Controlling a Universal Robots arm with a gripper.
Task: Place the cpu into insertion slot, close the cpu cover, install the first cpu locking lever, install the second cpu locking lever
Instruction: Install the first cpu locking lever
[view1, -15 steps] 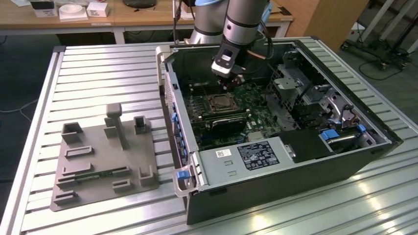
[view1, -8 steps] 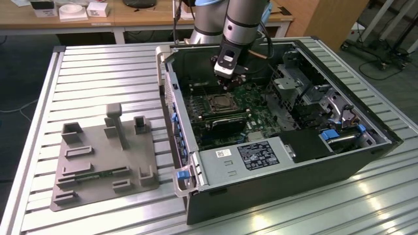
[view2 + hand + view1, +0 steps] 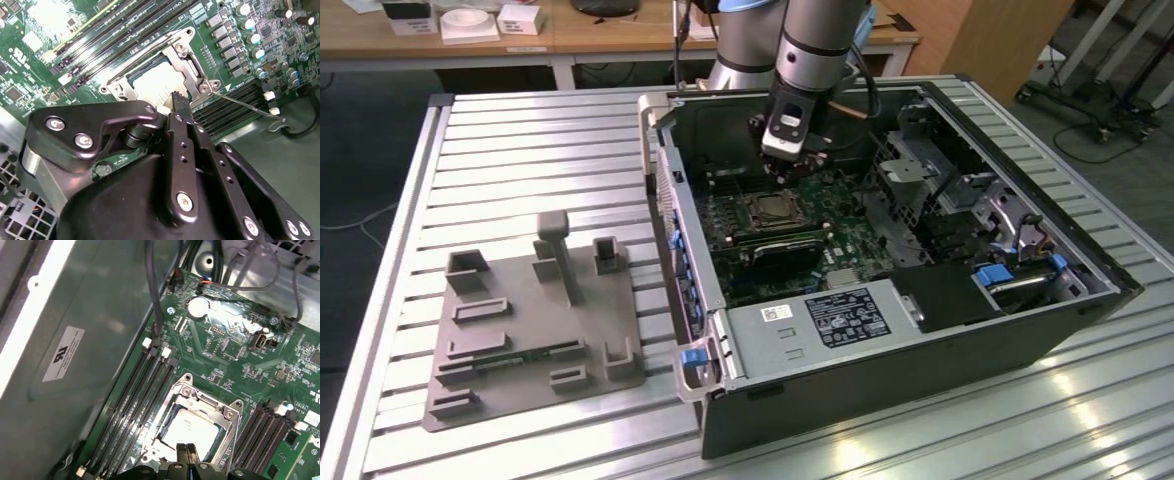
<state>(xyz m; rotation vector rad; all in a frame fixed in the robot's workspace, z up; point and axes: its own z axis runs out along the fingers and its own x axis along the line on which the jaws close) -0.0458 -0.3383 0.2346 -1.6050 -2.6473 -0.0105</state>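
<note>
First wrist view: cpu (image 3: 190, 427), white label (image 3: 63, 354)

The pincer (image 3: 179, 101) hides the near part of the cpu (image 3: 150, 82) and cpu cover (image 3: 193, 67).

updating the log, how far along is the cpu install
Looks done: the cpu sits under the closed cpu cover. In hand: nothing; the shut pincer hangs empty at the cover's edge. Left: one thin locking lever juts out beside the cover; whether either lever is latched, I can't tell.
</note>
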